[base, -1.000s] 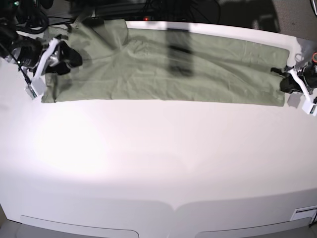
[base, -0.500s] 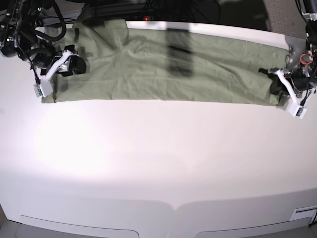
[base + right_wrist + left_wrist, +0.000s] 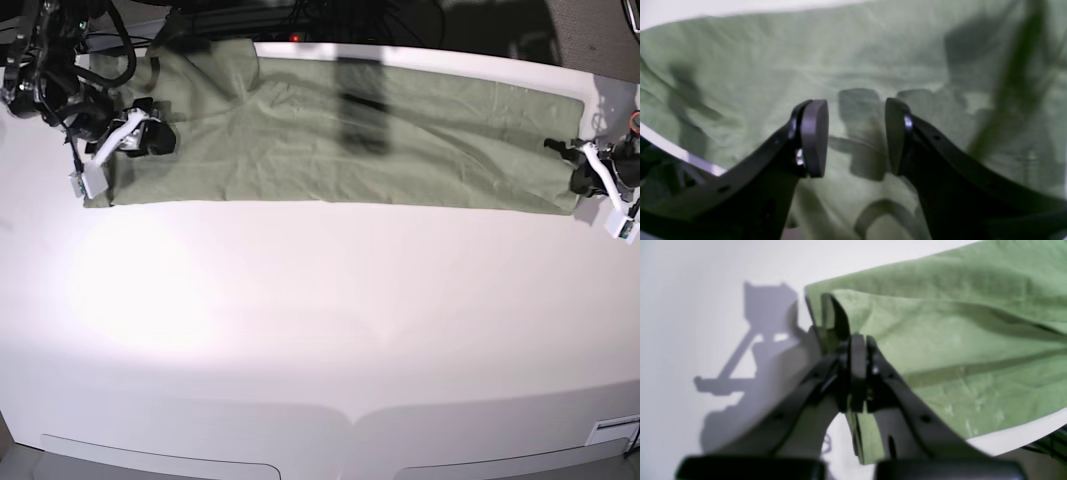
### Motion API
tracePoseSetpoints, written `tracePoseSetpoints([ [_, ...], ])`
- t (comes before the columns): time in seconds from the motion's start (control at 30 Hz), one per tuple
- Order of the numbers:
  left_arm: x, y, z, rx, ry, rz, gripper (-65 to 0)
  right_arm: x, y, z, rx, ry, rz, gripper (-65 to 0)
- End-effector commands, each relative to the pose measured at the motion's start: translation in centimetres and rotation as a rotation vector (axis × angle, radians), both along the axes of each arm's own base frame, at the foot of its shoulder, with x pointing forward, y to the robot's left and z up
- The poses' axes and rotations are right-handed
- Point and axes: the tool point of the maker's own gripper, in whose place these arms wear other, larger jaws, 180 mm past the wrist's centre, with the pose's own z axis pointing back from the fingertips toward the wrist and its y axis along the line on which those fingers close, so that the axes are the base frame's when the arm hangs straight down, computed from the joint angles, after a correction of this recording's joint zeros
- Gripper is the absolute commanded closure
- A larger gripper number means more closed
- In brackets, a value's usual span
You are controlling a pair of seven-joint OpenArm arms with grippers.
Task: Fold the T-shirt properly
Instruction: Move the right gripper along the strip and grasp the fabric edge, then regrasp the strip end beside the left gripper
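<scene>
One T-shirt (image 3: 340, 135) lies on the table (image 3: 320, 320), folded into a long, narrow green band that runs along the far edge almost from one side to the other. Its cloth is lightly creased, with a bunched, rumpled patch toward the base view's left, where part of it reaches the table's far rim.

Two arms work at it, one at each end of the band. The left gripper (image 3: 858, 340) sits at the end on the base view's right (image 3: 580, 178); its fingers (image 3: 857, 373) are clenched on a pinched corner of the T-shirt (image 3: 940, 340), with a fold of cloth hanging down between them and the rest spreading away flat. The right gripper (image 3: 857, 133) is at the opposite end (image 3: 150, 135), held over the T-shirt (image 3: 853, 56); its two fingers (image 3: 813, 136) stand apart with a clear gap between them and nothing in it, casting their shadows on the cloth just below. The fingertips do not touch the fabric.

The table is one broad, smooth, white surface with a rounded near edge and a bright glare patch toward the left of the base view. Beyond its far edge the room is dark, with black cables and equipment and a small red light.
</scene>
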Motion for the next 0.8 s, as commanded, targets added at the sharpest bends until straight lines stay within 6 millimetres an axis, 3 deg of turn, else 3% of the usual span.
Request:
tracePoseSetpoints([
  [0.0, 1.0, 0.5, 1.4, 0.011, -0.044, -0.006, 0.0, 0.8, 0.2, 0.5, 0.011, -0.027, 0.011, -27.9],
  [0.13, 0.4, 0.7, 0.9, 0.028, -0.004, -0.010, 0.0, 0.9, 2.1, -1.1, 0.045, 0.028, 0.062, -27.9],
  [0.23, -0.4, 1.0, 0.4, 0.045, 0.041, -0.014, -26.0, 1.0, 3.3, -1.7, 0.024, 0.044, 0.117, -27.9],
  [0.3, -1.1, 1.7, 0.0, 0.078, 0.067, -0.016, -34.9, 1.1, 3.7, -1.9, 0.009, 0.049, 0.141, -27.9],
  [0.43, -2.5, 4.2, -0.8, 0.215, 0.126, -0.020, -35.4, 1.5, 3.9, -1.8, -0.001, 0.040, 0.152, -27.9],
  [0.5, -2.1, 4.6, -0.6, 0.220, 0.104, 0.012, -35.4, 1.7, 3.9, -1.6, 0.000, 0.034, 0.152, -27.9],
  [0.67, 1.9, 1.6, 2.7, -0.012, -0.120, 0.094, -35.4, 2.2, 4.0, -1.4, 0.004, 0.019, 0.149, -27.9],
  [0.77, 3.6, 0.1, 4.6, -0.040, -0.184, 0.073, -35.4, 2.2, 4.0, -1.4, 0.004, 0.020, 0.149, -27.9],
])
